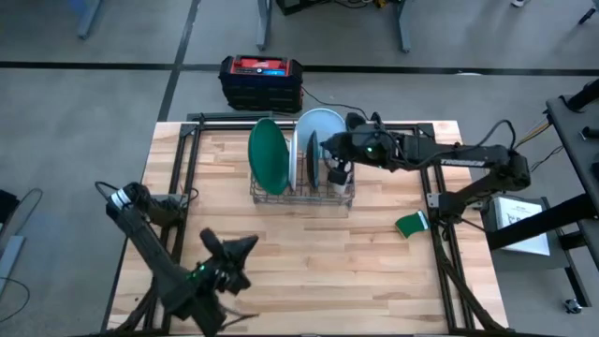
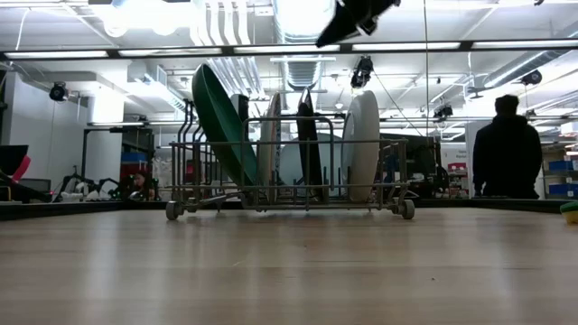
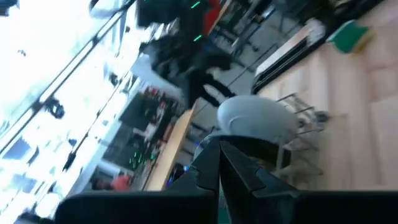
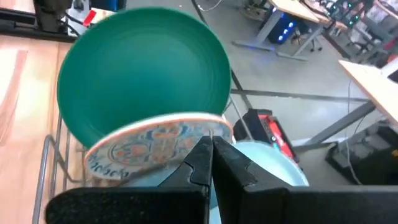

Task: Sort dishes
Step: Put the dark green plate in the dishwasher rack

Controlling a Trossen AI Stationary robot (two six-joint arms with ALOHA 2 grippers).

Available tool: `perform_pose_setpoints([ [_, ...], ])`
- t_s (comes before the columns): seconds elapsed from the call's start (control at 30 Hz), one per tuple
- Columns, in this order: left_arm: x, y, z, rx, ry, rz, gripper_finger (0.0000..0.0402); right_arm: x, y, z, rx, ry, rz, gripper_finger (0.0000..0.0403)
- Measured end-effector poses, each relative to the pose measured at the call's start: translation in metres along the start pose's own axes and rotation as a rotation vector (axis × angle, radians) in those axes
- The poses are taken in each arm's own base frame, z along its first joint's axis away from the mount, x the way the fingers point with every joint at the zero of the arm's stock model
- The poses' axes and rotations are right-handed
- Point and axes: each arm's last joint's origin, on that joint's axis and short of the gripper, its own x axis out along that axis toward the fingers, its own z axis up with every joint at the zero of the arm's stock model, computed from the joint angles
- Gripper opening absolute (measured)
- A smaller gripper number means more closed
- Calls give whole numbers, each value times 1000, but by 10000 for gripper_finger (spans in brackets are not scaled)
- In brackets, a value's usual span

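Observation:
A grey wire rack [image 1: 301, 192] stands at the far middle of the table with the plates on edge in its slots. The large dark green plate [image 1: 267, 154] leans at its left end. To its right come a white plate [image 1: 298, 161], a teal plate [image 1: 314, 167] and a pale blue plate [image 1: 323, 124]. My right gripper [image 1: 329, 159] hovers shut above the rack's right part, clear of the plate rims [image 2: 310, 95]. Its wrist view shows the green plate [image 4: 143, 74], a motif plate [image 4: 161, 146] and the pale blue one [image 4: 273, 168]. My left gripper [image 1: 241, 249] moves shut near the table's near edge.
A small green object [image 1: 410, 225] lies on the table right of the rack, also seen at the low view's right edge [image 2: 569, 212]. A black and red box [image 1: 262, 80] sits beyond the far edge. A person [image 2: 506, 149] stands in the room behind.

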Motion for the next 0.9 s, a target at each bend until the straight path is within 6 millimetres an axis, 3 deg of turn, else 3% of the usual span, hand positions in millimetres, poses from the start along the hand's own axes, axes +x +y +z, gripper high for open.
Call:
perform_pose_setpoints([
  [0.33,82,55,-18,-220,280,130,0,-37,-4,-37,152,-89,-19,0],
  [0.47,117,82,-36,-371,503,83,0,-48,-7,-43,210,-117,-21,0],
  [0.57,140,98,-43,-463,617,-49,0,-52,-7,-47,231,-120,-20,0],
  [0.77,171,127,-38,-585,499,-350,0,-49,-4,-54,242,-98,-15,0],
  [0.9,179,153,-47,-650,484,-355,0,-44,-2,-55,246,-78,-12,0],
])
